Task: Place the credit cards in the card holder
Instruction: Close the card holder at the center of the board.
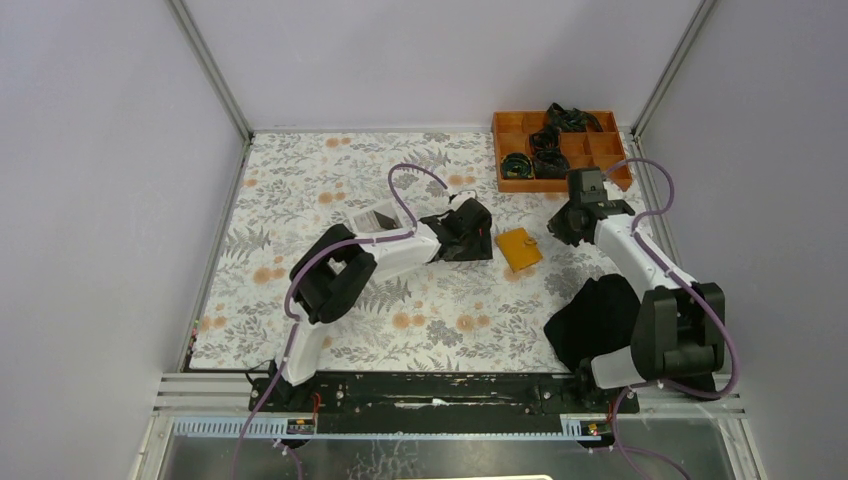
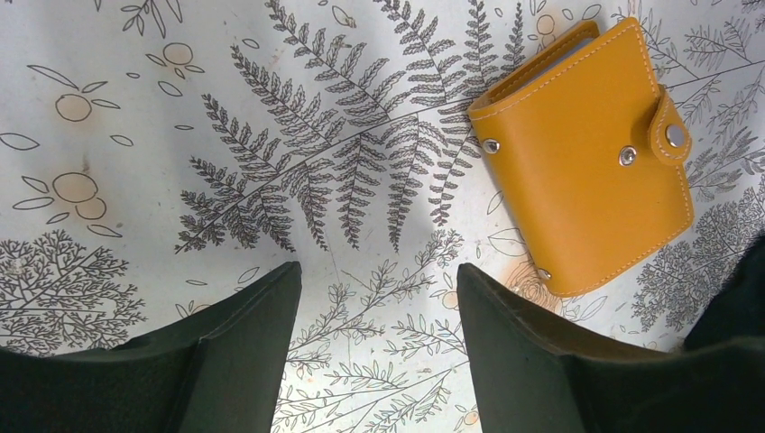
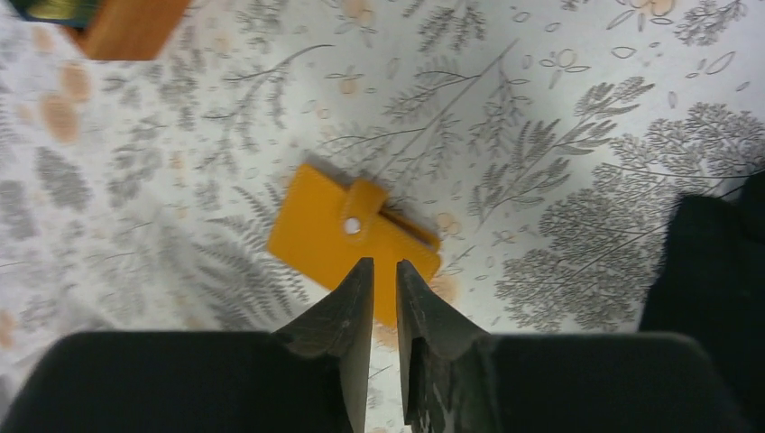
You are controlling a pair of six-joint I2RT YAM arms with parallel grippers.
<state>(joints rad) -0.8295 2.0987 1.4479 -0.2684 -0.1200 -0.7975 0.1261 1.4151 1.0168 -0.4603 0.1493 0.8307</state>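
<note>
Small orange-tan leather card holder [image 2: 586, 158] lying flat and folded shut on a white surface [image 1: 330, 170] printed with ferns and orange blossoms, its snap tab wrapped over one edge and unfastened. Just left of the card holder, the left pincer [image 2: 374, 271], released, two dark fingers spread wide over bare surface and touching nothing. To the right of the card holder, the right pincer [image 3: 383, 263], clenched to a thin slit with nothing visible inside, pointing down toward the clasp side. Farther back and right of the card holder, an orange plastic compartment tray [image 1: 560, 150] holding dark coiled items. Nearer than the card holder and to its right, a crumpled black cloth [image 1: 595, 320]. No loose credit cards identifiable in any view, only a pale sliver at the card holder's open edge, lining or card impossible to tell. Likely trouble from here:

- light card holder skidding or spinning under a one-sided push at the snap, for want of a steadying grip opposite
- clenched right pincer prodding instead of gripping unless parted first
- both arms crowding one small spot and bumping
- flap springing shut before any card goes in
</note>
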